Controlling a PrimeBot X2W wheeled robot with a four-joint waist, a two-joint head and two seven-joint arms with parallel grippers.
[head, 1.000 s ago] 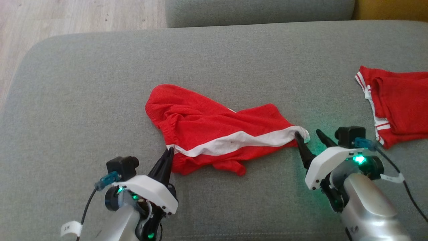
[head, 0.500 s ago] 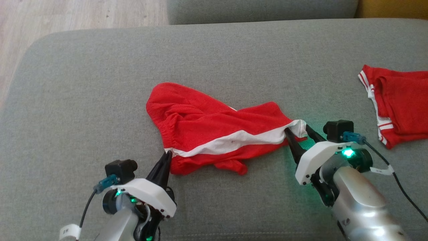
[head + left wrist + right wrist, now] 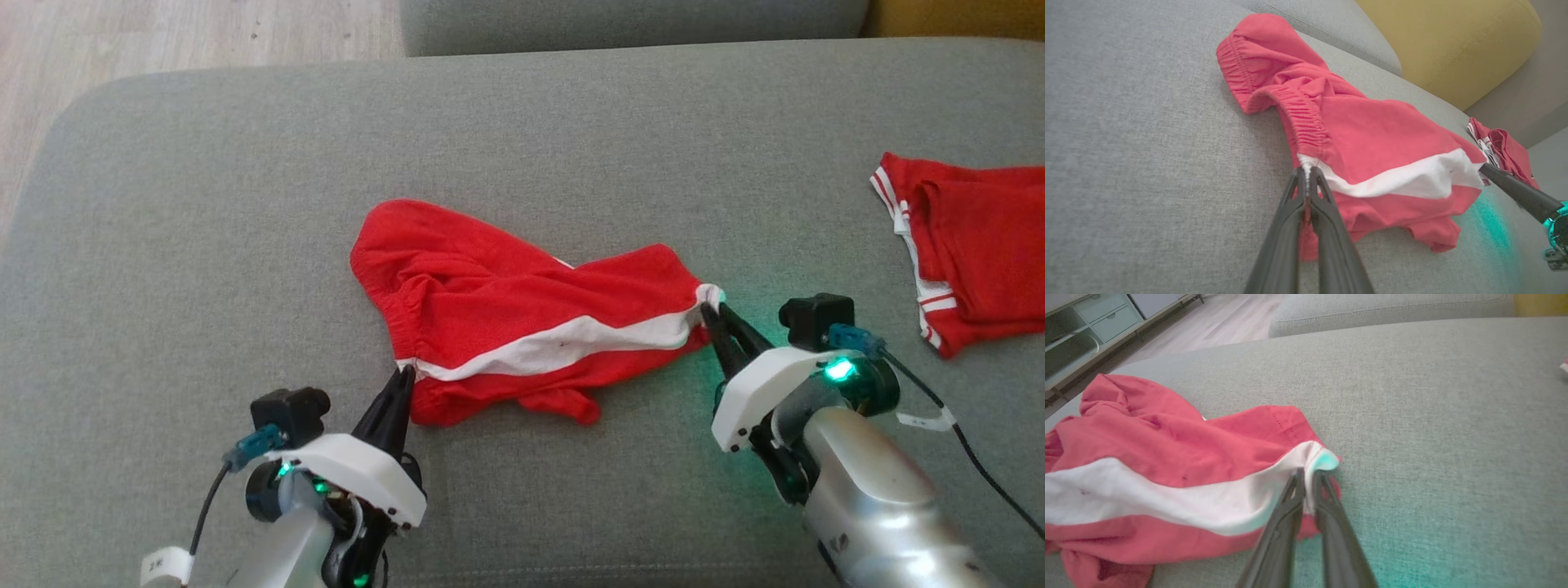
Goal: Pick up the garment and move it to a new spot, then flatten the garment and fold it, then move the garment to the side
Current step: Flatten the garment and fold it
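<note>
You are working on a big grey sofa seat (image 3: 245, 204). The red shorts (image 3: 490, 286) lie in a crumpled heap near the middle of it, close to the front side where your arms are. Another red garment (image 3: 980, 245) lies off to the right, well apart from them. Leave that one alone.

Your left gripper (image 3: 404, 374) is pinched tight on the shorts, right where the white stripe meets the stretchy waistband. Your right gripper (image 3: 710, 310) is closing on the other end of the stripe, at the corner of the leg. In the right wrist view a bit of white cloth sits between its fingers (image 3: 1284, 526).

I think the step now is to lift the shorts and carry them to a new spot. To do it well, raise both grippers together at the same speed. Hold them apart so the cloth hangs in a line and does not bunch up. The right one will have just a small bit of corner, so go slow. A quick tug could pull it free. Lift high enough that the loose bottom part does not drag on the seat.

The shorts are bright red with one wide white stripe (image 3: 571, 343) along the side. The waistband (image 3: 1306, 122) is wrinkly and folded over. A small loose flap (image 3: 571, 404) sticks out at the bottom.
</note>
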